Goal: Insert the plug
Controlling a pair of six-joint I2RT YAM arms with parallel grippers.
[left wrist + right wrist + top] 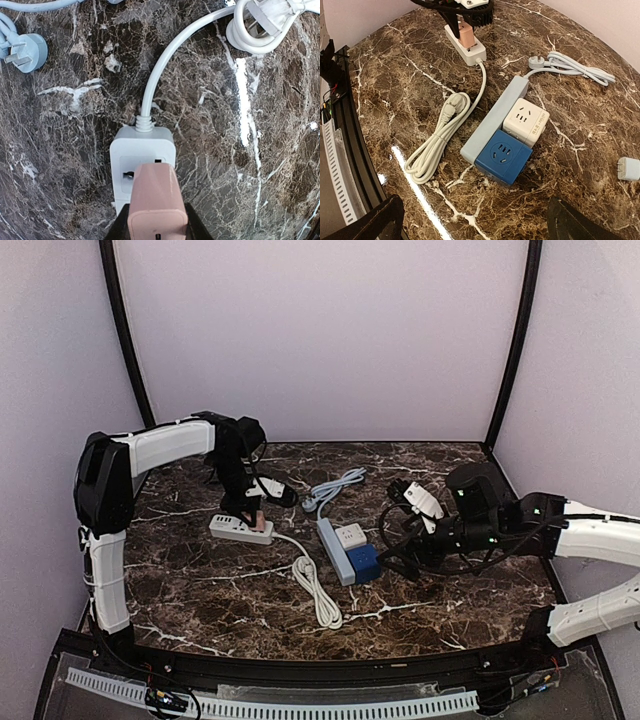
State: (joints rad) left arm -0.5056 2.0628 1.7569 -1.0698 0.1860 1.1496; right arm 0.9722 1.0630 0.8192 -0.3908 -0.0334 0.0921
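pink plug (157, 200) is sitting upright over the white power strip (142, 145), at the end where the strip's cord comes out, covering most of the socket face; can't tell if the prongs are seated or just touching. left end effector (252, 508) is gripping the pink plug from above, black fingers (120, 227) clamping both its sides. the strip is lying flat on the dark marble counter (200, 590), left-centre in the top view. its white cord (435, 145) is curving away and ending in a long bundled loop lying near the counter's middle

just beside that loop a pale blue-grey power strip (492, 120) is lying at an angle, with a white cube adapter (526, 120) and a blue cube adapter (504, 156) sitting touching each other against its side. a light blue cable (575, 67) with a three-pin plug (536, 61) is lying past the far end of that strip. a small white adapter (628, 168) is lying alone, well apart to the right

right end effector (480, 227) is hanging above the counter near the blue cube, jaws spread wide, holding nothing, touching nothing
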